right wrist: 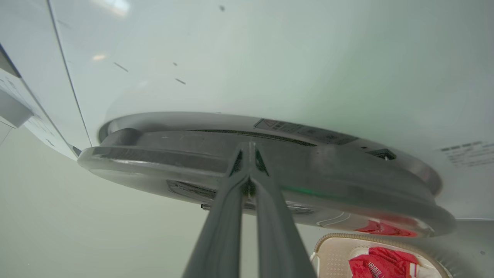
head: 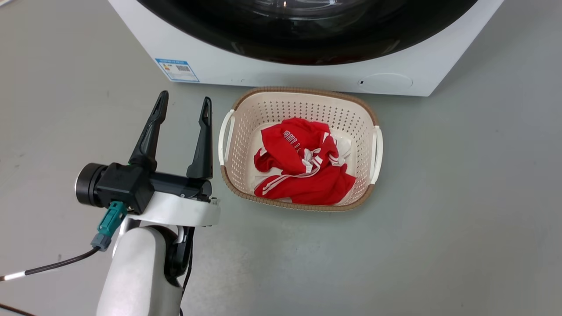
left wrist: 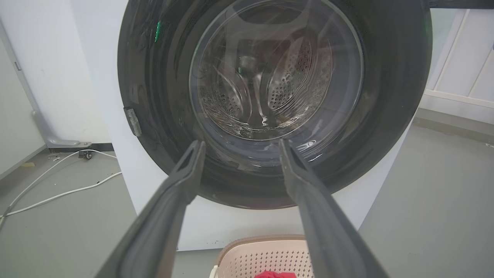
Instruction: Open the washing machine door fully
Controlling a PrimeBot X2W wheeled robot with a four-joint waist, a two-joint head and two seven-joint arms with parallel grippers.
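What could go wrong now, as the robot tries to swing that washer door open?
The right gripper, its fingers pressed together, meets only the thin edge of the washing machine door, so it may slip off. The left gripper hangs open in front of the door's glass; the swinging door might strike it. The laundry basket stands close under the door and could be nudged.
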